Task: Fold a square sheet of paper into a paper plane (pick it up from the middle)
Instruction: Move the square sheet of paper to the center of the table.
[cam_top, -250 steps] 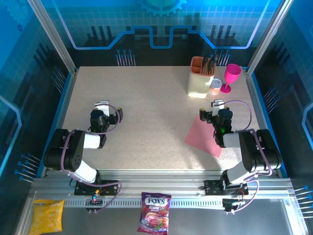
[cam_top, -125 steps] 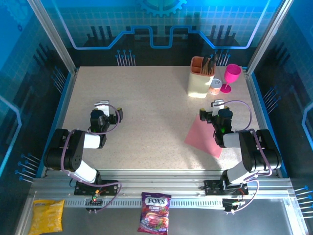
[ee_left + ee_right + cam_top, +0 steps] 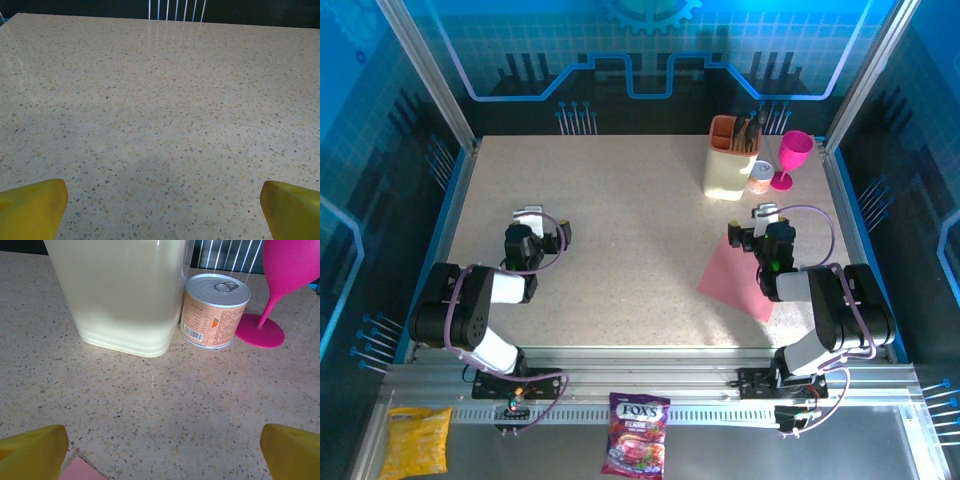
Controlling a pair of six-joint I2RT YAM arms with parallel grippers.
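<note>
Folding seems not yet begun: the flat salmon-pink paper sheet [image 3: 735, 282] lies on the speckled bench [image 3: 620, 230] partly under the released, empty right tool [image 3: 160, 460], with the left tool [image 3: 160, 210] likewise released and empty.

Speckled table [image 3: 640, 230], seemingly blue-lit walls [image 3: 570, 40]

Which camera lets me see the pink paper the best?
The top camera. From up there the pink paper lies flat on the table and most of the sheet is in sight, with one side tucked under the right arm. The right wrist camera catches just a small pink corner at its bottom edge.
</note>
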